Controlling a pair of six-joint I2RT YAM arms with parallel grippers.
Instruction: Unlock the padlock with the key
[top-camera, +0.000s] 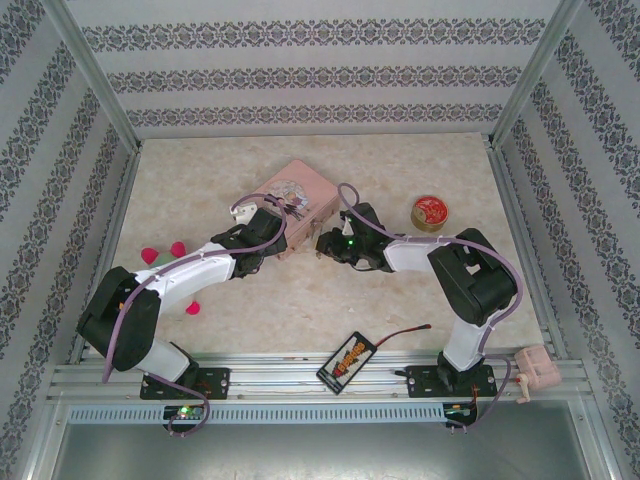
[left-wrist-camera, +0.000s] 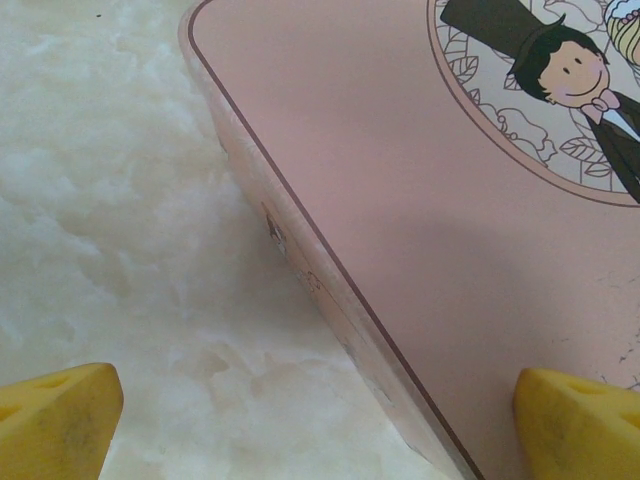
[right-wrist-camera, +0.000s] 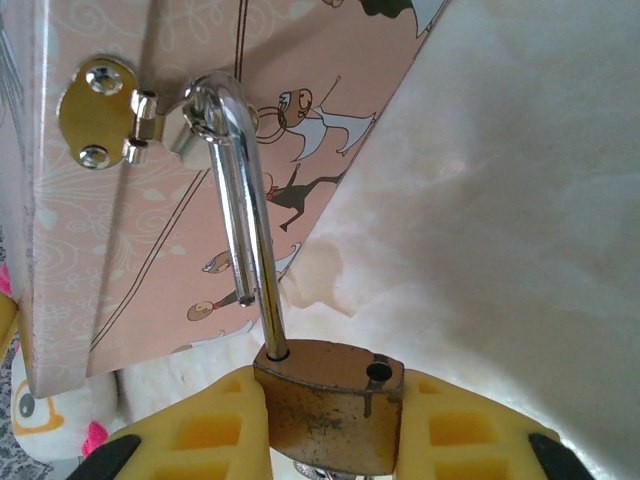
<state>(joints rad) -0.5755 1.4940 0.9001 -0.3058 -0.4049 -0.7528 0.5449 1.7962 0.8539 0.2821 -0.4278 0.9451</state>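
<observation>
**Padlock clamped in the right claw, hooked on the pink tin's hasp**

Padlock sat in my right wrist view at the bottom of the frame, its brass body scuffed and pinched between the two yellow pads of the right claw, which was clenched on it from both sides. The silvery shackle rose from the body and curved over at the top. Its long leg stood in the body, while the short leg ended clear of it, and I could see the empty hole in the body's top face. The bend of the shackle was hooked through the loop of the shiny hasp riveted to the side of the pink tin, so the lock hung against that printed wall.

My left claw was released, its yellow fingertips spread wide. One was over the pale marbled desk and the other over the tin's lid, with the lid's edge running between them.

From above, both arms met at the tin near the middle of the desk. A round red-lidded tin stood well apart to the right.
</observation>
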